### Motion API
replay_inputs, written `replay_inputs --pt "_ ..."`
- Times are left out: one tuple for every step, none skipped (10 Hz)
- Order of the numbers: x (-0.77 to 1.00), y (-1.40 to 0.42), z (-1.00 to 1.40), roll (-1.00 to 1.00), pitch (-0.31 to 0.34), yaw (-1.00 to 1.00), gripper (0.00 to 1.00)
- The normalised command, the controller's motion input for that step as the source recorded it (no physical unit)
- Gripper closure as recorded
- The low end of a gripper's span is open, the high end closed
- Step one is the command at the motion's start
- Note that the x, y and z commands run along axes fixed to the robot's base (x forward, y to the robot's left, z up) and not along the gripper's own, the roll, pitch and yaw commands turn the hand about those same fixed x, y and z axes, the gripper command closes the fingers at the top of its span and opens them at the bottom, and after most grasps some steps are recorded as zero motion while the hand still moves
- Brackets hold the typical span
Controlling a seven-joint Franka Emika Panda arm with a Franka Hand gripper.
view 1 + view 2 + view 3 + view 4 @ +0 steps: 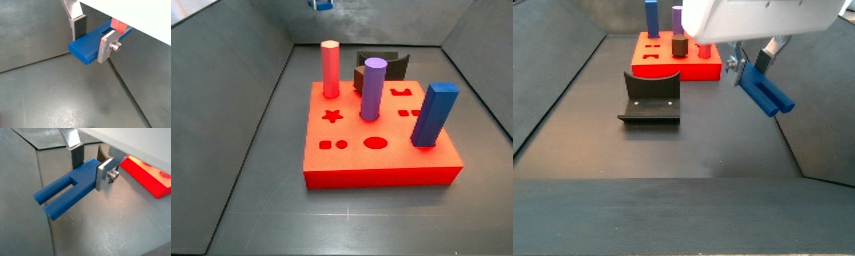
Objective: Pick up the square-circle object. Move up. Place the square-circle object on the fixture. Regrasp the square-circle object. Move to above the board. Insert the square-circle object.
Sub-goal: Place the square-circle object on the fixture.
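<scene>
My gripper (751, 66) is shut on the blue square-circle object (766, 93) and holds it in the air, to the right of the fixture (651, 97) and well above the floor. In both wrist views the silver fingers clamp the blue piece (85, 49) (67, 192) from both sides; it sticks out past the fingertips and ends in two prongs. The gripper (92, 37) (91, 167) shows in both. The red board (378, 150) lies flat with its cut-out holes; it also shows in a side view (680, 62) and a wrist view (147, 175). The black fixture (392, 62) stands behind the board.
On the board stand a red peg (330, 68), a purple cylinder (373, 88) and a taller blue square post (436, 115). Grey walls (245, 70) enclose the dark floor (673, 150) on the sides.
</scene>
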Motion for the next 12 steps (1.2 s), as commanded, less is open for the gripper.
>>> replay_inputs --pt "-0.02 -0.01 0.51 0.14 0.153 0.04 1.00" --pt "-0.02 -0.01 0.40 0.13 0.152 0.04 1.00" --pt "-0.02 0.00 0.34 0.12 0.151 0.04 1.00" --pt "-0.01 0.00 0.22 0.12 0.146 0.04 1.00" --pt "1.00 -0.64 0.23 0.03 0.322 -1.00 1.00" --pt "1.00 -0.63 0.20 0.03 0.344 -1.00 1.00" --pt "1.00 -0.55 0.19 0.03 0.373 -0.99 1.00" --pt "1.00 -0.49 0.17 0.00 0.305 -0.74 1.00" --pt "1.00 -0.45 0.15 -0.01 0.238 -0.50 1.00" --pt "1.00 -0.41 0.14 0.00 0.189 -0.33 1.00" --pt "1.00 -0.35 0.12 -0.01 0.156 -0.18 1.00" --pt "1.00 -0.30 0.11 -0.01 0.141 -0.11 1.00"
